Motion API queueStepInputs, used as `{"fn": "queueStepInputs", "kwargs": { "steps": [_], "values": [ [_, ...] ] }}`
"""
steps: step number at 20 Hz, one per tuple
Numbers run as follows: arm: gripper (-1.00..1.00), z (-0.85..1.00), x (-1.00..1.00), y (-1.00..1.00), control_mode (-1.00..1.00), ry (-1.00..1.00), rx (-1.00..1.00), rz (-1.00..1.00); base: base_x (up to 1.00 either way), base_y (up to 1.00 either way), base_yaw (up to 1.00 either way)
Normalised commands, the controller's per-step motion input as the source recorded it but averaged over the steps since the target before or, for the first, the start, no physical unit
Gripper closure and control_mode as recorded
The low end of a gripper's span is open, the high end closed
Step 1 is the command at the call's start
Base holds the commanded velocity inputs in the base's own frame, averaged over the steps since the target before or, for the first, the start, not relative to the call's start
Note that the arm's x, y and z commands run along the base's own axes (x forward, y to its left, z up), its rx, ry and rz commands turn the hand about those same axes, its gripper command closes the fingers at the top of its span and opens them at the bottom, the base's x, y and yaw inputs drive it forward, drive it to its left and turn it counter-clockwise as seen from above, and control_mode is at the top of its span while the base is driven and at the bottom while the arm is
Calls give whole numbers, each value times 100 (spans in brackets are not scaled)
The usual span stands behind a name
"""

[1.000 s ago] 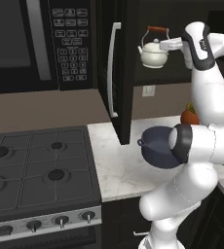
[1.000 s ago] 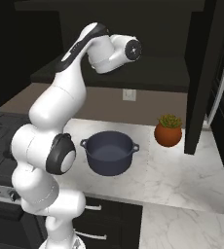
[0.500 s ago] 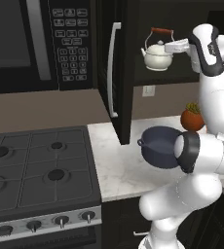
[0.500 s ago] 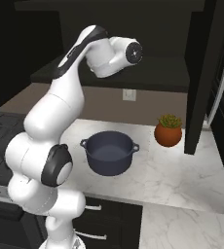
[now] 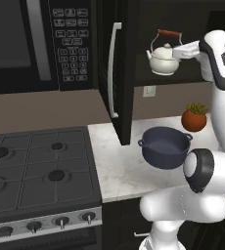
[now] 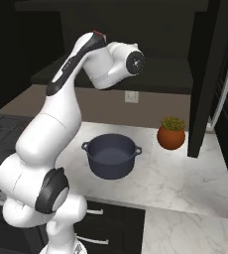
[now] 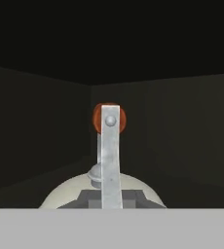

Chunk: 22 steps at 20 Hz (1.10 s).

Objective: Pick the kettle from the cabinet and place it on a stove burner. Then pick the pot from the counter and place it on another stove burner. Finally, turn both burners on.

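Cream kettle (image 5: 164, 60) upright in open black cabinet (image 5: 122, 73), spout left. Navy pot (image 5: 165, 146) upright on marbled counter (image 5: 115, 166), right of burners (image 5: 56, 175).

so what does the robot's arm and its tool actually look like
The arm is glossy white, built of rounded, tube-like segments with dark grey to black round caps at the joints. A thin dark seam runs along its upper link. No cables can be made out, but small lettering can. The tool is a pale, blocky piece at its end.
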Motion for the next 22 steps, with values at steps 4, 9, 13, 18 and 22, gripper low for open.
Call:
{"fn": "queueStepInputs", "kwargs": {
  "steps": [4,9,13,18,22],
  "values": [
    [100,0,-54,0,-100,-1,0,-2,0,0,0],
    [100,1,-57,0,-100,0,0,-2,0,0,0],
    [100,0,-58,0,-100,0,0,-1,0,0,0],
    [100,0,-59,0,-100,0,0,-1,0,0,0],
    [100,0,-62,0,-100,0,0,0,0,0,0]
  ]
}}
